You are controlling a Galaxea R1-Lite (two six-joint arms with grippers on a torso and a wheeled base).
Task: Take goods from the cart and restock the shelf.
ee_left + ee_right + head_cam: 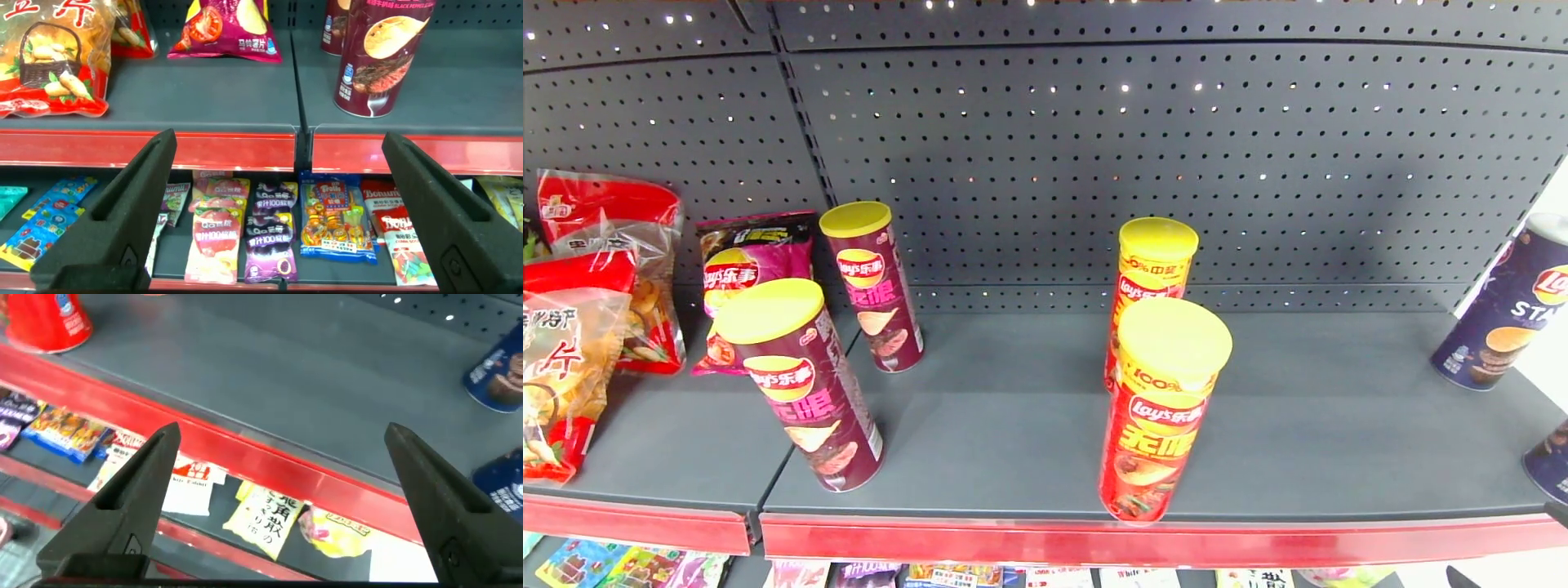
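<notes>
On the grey shelf (1013, 441) stand two maroon chip cans, one at the front (800, 384) and one behind (872, 286), and two red cans with yellow lids, front (1160, 408) and back (1147, 278). Dark blue cans (1503, 306) stand at the right end. My left gripper (278, 216) is open with nothing between its fingers, in front of the shelf's red edge (204, 147), below the front maroon can (380, 53). My right gripper (282, 514) is open and holds nothing, before the red edge (270, 453), between a red can (45, 322) and blue cans (498, 371).
Snack bags (596, 269) and a purple chip bag (747, 278) fill the shelf's left end. A pegboard back wall (1094, 163) rises behind the cans. Candy packets (270, 237) lie on the lower shelf. Bare shelf shows between the red and blue cans.
</notes>
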